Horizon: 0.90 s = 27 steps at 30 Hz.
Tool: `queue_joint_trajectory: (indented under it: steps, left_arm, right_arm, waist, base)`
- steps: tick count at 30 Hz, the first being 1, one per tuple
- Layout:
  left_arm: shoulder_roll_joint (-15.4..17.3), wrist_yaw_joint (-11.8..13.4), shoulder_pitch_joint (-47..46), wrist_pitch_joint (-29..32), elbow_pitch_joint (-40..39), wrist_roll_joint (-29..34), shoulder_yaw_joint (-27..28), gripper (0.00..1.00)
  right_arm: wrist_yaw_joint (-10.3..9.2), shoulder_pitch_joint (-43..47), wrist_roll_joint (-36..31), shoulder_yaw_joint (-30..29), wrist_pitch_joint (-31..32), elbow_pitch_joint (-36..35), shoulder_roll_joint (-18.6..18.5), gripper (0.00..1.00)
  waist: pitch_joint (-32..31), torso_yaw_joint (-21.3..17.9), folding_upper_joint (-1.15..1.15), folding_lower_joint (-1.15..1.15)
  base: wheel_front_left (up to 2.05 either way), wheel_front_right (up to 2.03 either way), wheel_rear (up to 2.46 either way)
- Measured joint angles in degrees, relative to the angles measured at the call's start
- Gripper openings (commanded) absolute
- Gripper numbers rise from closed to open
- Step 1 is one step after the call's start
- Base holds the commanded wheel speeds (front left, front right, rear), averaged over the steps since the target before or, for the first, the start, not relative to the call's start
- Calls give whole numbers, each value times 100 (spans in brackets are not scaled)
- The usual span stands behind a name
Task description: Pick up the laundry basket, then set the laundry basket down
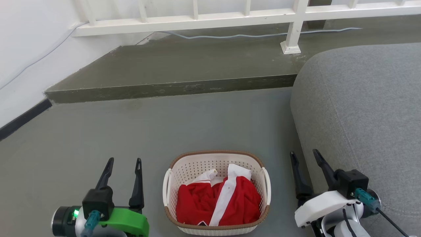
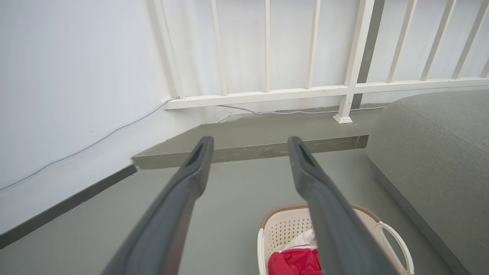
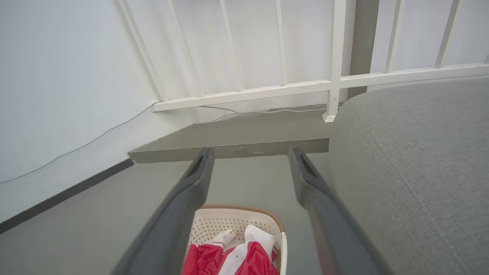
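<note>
The laundry basket (image 1: 197, 168) stood on the grey floor (image 1: 164, 125) between my two claws, upright, well short of the far edge where the floor met a raised concrete step (image 1: 171, 89). It stood closer to the floor's right edge, bounded by a grey sofa (image 1: 361, 108), than to the left edge with its dark skirting board (image 1: 23, 118). A red and white garment (image 1: 210, 200) lay crumpled inside, below the brown rim.

My left claw (image 1: 125, 160) hovered just beside the basket's left handle (image 1: 166, 186), fingers spread and empty, touching nothing. My right claw (image 1: 304, 153) hung near the right handle (image 1: 267, 184), also spread and empty, close against the sofa's front. From the head camera I could not tell how high either claw was above the floor.

From the left wrist camera, the left claw (image 2: 250, 140) pointed across bare floor towards the step, with the basket (image 2: 284, 229) low at the right behind one finger. From the right wrist camera, the right claw (image 3: 251, 151) aimed the same way, with the basket (image 3: 221, 223) low between and behind its fingers.

Beyond the step ran a white railing (image 1: 197, 21), a pale cable (image 1: 250, 35) trailing under it, and a white wall (image 1: 29, 49) closed the left side.
</note>
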Motion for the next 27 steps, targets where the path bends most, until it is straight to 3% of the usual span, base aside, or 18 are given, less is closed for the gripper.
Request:
queue_joint_trajectory:
  steps: [6,27]
  left_arm:
    - [-1,33,80,-116,-31,289,-2,100]
    - [-10,33,113,-116,-4,253,105,100]
  right_arm:
    - [-55,8,-348,23,-116,-58,-1,100]
    - [-52,32,-350,-40,-116,-80,0,100]
  waist:
    - [6,-3,0,0]
    - [25,-8,0,0]
  base:
    - [0,0,0]
    - [0,0,0]
